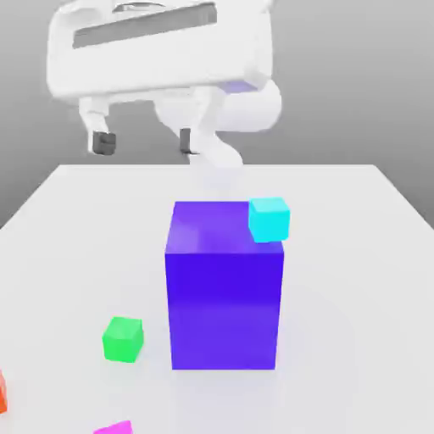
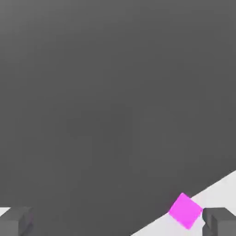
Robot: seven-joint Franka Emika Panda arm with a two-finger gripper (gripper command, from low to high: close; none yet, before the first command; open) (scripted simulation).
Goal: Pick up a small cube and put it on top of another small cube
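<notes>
1. All blocks were smooth, matte, flat-coloured boxes on a plain white table (image 1: 356, 280); the gripper (image 1: 146, 141) had a glossy white body and dark fingertips.
2. The gripper hung high with its fingers spread wide, holding nothing.
3. The small cube (image 1: 114, 428), magenta, lay at the table's near edge; the hand view showed it (image 2: 185, 210) whole, beside one fingertip (image 2: 219, 222).
4. Counted: one big blue-violet block (image 1: 224, 297), one cyan cube (image 1: 269, 219), one green cube (image 1: 123, 339), one orange-red cube (image 1: 2, 393).

Pink cube (image 1: 113, 428): small, bright magenta, lying flat on the white table. Position: near edge, exterior view's left, partly cut off, nothing touching it.
</notes>
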